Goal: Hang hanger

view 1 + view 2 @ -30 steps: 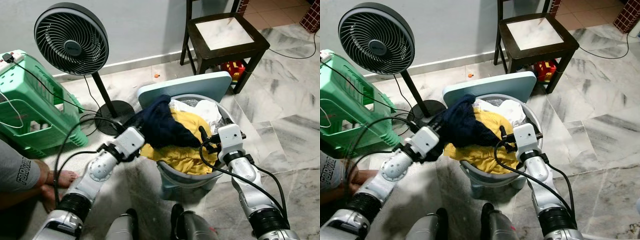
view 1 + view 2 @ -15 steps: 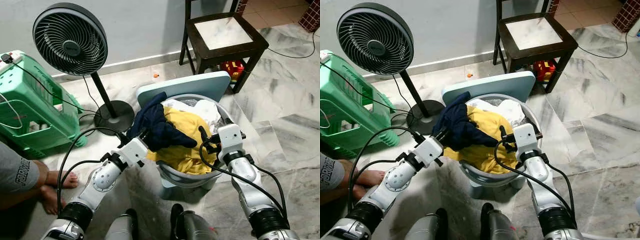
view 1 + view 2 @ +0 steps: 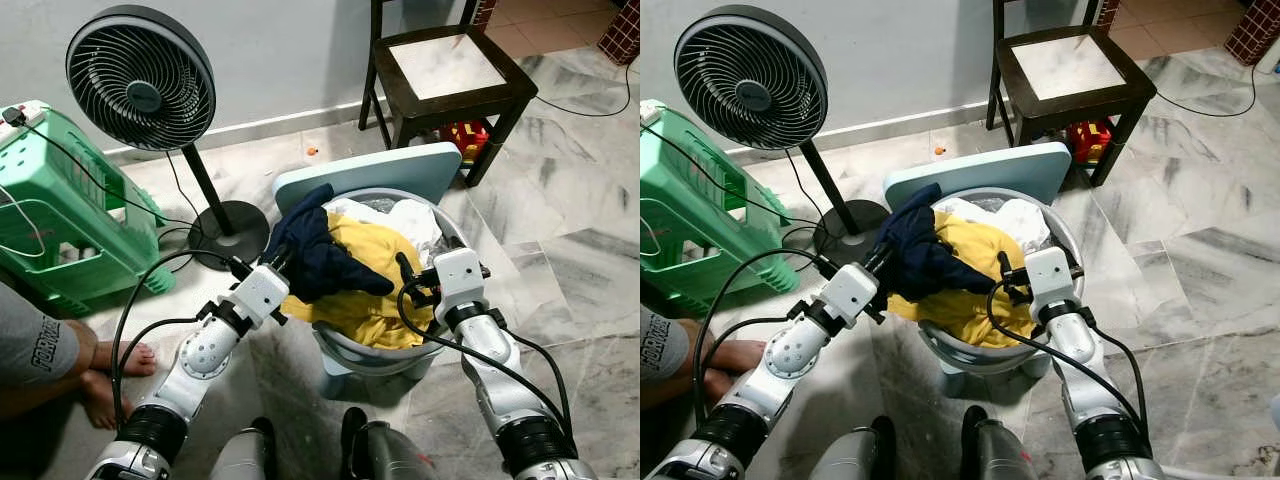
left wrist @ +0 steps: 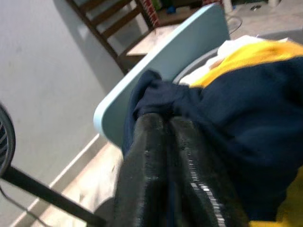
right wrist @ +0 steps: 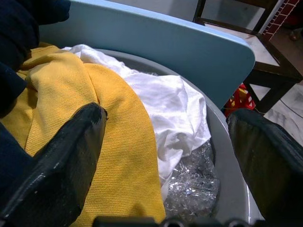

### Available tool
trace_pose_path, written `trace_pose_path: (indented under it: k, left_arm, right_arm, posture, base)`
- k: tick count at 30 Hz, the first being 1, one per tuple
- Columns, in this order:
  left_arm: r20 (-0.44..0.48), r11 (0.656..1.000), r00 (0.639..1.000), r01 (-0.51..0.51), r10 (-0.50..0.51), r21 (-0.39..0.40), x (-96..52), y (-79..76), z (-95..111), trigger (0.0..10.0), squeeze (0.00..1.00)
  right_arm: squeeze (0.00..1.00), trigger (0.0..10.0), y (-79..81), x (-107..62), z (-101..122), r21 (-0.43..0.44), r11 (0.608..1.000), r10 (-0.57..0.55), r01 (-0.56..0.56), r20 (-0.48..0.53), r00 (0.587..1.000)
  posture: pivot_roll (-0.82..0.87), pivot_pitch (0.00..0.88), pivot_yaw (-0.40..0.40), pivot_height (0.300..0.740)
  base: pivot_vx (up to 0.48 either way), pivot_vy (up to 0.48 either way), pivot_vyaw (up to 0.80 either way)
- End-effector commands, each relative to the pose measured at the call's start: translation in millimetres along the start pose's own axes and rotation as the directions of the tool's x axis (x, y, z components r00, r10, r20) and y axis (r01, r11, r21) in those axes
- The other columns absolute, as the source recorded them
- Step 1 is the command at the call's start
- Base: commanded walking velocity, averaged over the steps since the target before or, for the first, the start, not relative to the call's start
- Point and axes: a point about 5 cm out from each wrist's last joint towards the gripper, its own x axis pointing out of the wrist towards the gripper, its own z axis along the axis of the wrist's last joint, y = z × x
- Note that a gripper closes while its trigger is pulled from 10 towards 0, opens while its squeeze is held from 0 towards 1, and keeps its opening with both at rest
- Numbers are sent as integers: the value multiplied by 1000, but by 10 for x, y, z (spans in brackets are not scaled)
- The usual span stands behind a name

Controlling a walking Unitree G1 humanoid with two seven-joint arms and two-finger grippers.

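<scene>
A grey round laundry basket (image 3: 456, 240) stands on the floor in front of me, heaped with clothes. A navy garment (image 3: 325, 255) lies on top of a yellow one (image 3: 372, 300), with white cloth (image 3: 405, 215) behind. My left gripper (image 3: 282, 262) is at the basket's left rim, shut on an edge of the navy garment (image 4: 246, 118). My right gripper (image 3: 412, 282) hovers at the right rim, open, its fingers (image 5: 80, 142) spread over the yellow garment (image 5: 102, 90) and white cloth (image 5: 165, 99), holding nothing.
A pale blue board (image 3: 400, 165) leans behind the basket. A standing fan (image 3: 140, 75) and a green plastic stool (image 3: 60, 210) with cables are at the left. A dark wooden chair (image 3: 450, 65) stands behind, a red toy (image 3: 465, 135) under it. A person's feet (image 3: 120, 360) rest at the lower left.
The navy garment still lies on the pile, and my left gripper has shifted slightly along the left rim. The right arm has stayed put.
</scene>
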Motion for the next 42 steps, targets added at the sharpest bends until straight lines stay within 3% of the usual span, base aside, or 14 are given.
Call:
trace_pose_path:
  k: [1,4,11,18,20,24,27,29,32,37,42]
  left_arm:
    - [-76,998,997,-28,23,-63,-50,34,-123,10000,1000]
    - [-113,988,992,-76,61,-135,-29,103,-159,10000,1000]
    - [-84,988,994,-81,70,-133,29,166,-98,10000,1000]
    - [33,988,994,-99,104,-119,37,128,103,10000,1000]
    - [108,993,989,-94,101,-64,1,79,212,10000,1000]
    - [146,995,985,-92,96,-38,-48,12,271,10000,1000]
    - [93,993,992,-80,88,-83,-86,-63,199,10000,1000]
    - [-8,976,993,-114,115,-184,-113,-92,71,10000,1000]
    - [-46,968,991,-135,128,-209,-120,-58,8,10000,1000]
    - [-58,967,991,-132,122,-216,-57,-3,3,10000,1000]
    - [-11,977,996,-89,89,-193,32,16,89,10000,1000]
  right_arm:
    - [0,10000,0,-58,-67,1,1000,-3,3,-20,1000]
    - [0,10000,-8,-59,-68,0,1000,-5,5,-20,1000]
    - [0,10000,-2,-56,-63,0,1000,-4,4,-19,1000]
    - [0,10000,-29,-57,-64,-4,1000,-10,10,-18,1000]
    - [0,10000,-36,-53,-62,-6,1000,-10,10,-18,1000]
    - [0,10000,-17,-43,-57,-5,1000,-6,6,-17,1000]
    - [0,10000,-1,-34,-50,-5,1000,1,-1,-15,1000]
    - [0,10000,-8,-32,-48,-6,1000,3,-3,-14,1000]
    - [0,10000,-11,-32,-42,-8,1000,5,-5,-12,1000]
    - [0,10000,-11,-47,-54,-9,1000,6,-6,-15,1000]
    - [0,10000,11,-56,-62,-6,1000,9,-9,-17,1000]
  posture:
    - [83,303,-11,740]
    - [83,304,-11,740]
    - [79,302,-5,740]
    - [76,296,-6,740]
    - [79,295,-6,740]
    - [85,294,-9,740]
    - [85,294,-10,740]
    - [83,295,-16,740]
    - [81,296,-16,740]
    - [78,296,-18,740]
    - [74,299,-10,740]
  base:
    - [0,0,0]
    - [0,0,0]
    - [0,0,0]
    - [0,0,0]
    - [0,0,0]
    - [0,0,0]
    - [0,0,0]
    - [0,0,0]
    - [0,0,0]
    - [0,0,0]
    - [0,0,0]
